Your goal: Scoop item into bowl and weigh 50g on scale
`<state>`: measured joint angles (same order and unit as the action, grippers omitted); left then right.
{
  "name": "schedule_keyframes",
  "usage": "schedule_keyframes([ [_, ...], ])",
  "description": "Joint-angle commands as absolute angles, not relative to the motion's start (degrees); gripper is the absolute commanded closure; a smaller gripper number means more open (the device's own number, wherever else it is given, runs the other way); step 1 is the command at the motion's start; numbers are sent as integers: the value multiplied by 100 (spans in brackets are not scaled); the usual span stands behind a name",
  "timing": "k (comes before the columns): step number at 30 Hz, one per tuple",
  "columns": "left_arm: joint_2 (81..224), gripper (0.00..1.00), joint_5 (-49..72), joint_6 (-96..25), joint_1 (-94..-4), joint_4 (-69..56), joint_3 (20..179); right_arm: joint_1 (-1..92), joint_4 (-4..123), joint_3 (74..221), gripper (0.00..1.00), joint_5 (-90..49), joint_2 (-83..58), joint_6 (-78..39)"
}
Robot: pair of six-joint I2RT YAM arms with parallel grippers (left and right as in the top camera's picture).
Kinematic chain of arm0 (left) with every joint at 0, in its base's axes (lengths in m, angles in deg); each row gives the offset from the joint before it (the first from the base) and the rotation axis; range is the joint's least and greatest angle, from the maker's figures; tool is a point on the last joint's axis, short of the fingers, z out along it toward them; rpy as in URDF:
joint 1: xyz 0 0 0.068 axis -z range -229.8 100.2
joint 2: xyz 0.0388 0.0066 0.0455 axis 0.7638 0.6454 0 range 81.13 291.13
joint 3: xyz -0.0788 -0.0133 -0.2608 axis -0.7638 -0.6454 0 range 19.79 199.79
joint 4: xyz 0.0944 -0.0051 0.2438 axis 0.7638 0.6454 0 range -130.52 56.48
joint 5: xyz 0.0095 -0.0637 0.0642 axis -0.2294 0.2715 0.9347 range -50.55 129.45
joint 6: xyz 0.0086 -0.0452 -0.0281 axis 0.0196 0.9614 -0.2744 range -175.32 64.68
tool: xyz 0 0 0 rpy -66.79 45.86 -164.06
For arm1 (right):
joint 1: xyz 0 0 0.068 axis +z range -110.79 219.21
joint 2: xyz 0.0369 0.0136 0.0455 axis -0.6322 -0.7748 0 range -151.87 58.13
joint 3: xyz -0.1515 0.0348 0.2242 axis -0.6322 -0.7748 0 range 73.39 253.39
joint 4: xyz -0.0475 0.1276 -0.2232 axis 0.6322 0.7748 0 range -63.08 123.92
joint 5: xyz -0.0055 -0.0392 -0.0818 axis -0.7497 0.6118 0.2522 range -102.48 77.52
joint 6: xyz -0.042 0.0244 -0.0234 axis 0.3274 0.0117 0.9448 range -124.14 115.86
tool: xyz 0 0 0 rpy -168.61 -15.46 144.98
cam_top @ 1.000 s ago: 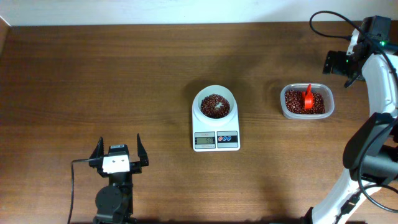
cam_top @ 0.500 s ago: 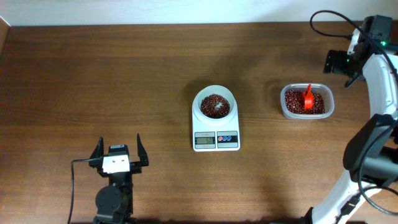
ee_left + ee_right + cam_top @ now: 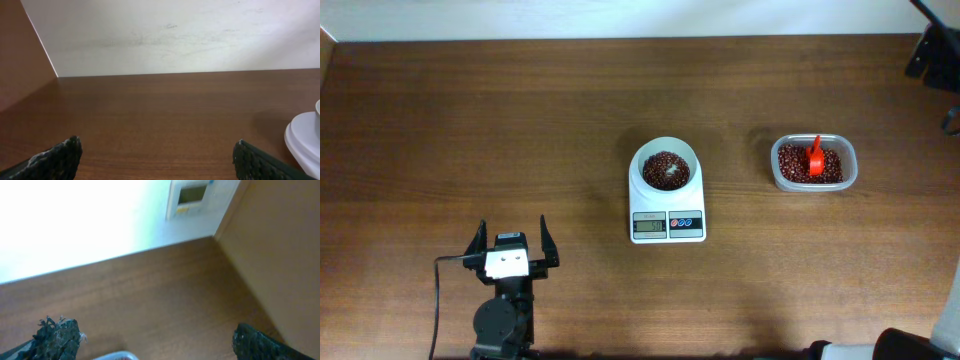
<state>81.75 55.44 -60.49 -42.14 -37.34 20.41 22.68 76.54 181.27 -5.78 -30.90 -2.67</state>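
The white bowl (image 3: 666,166) stands on the white scale (image 3: 667,215) at the table's middle and holds red-brown beans (image 3: 666,170). More beans fill a clear plastic tub (image 3: 812,163) to the right, with a red scoop (image 3: 815,156) standing in them. My left gripper (image 3: 510,245) is open and empty near the front left; in the left wrist view (image 3: 157,157) its fingertips are wide apart, and the bowl's edge (image 3: 306,142) shows at the right. My right gripper (image 3: 150,340) is open and empty high up at the right, out of the overhead view. In the overhead view only parts of the right arm (image 3: 930,50) show, at the top right and bottom right corners.
A wooden side wall (image 3: 280,255) rises at the table's right edge. A white wall (image 3: 175,35) runs along the back. A wooden side panel (image 3: 20,60) stands at the left.
The right arm has swung up and right, almost out of the overhead view. The left arm, bowl, scale and tub have not moved.
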Motion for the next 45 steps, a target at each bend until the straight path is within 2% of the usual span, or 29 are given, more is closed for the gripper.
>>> schedule_keyframes([
  [1,8142,1,5470,-6143,-4251,-3699,2031,2275,7748,18225,1,-525,-3129,-297],
  [5,8142,1,5470,-6143,-4251,-3699,2031,2340,7768,18203,1,-1214,-3213,-297],
  [13,8142,1,5470,-6143,-4251,-3701,2031,2764,7372,17565,1,-1192,-3079,-142],
  [19,8142,1,5470,-6143,-4251,-3699,2031,2762,5910,15416,1,-1282,-2170,-133],
  [22,8142,1,5470,-6143,-4251,-3699,2031,2762,4815,14044,1,-1821,-1755,33],
  [34,8142,1,5470,-6143,-4251,-3699,2031,3284,3195,11388,1,-2097,-1195,293],
  [41,8142,1,5470,-6143,-4251,-3699,2031,3278,2883,9762,1,-1889,-550,291],
  [45,8142,1,5470,-6143,-4251,-3699,2031,3278,1182,8158,1,-1894,162,289],
])
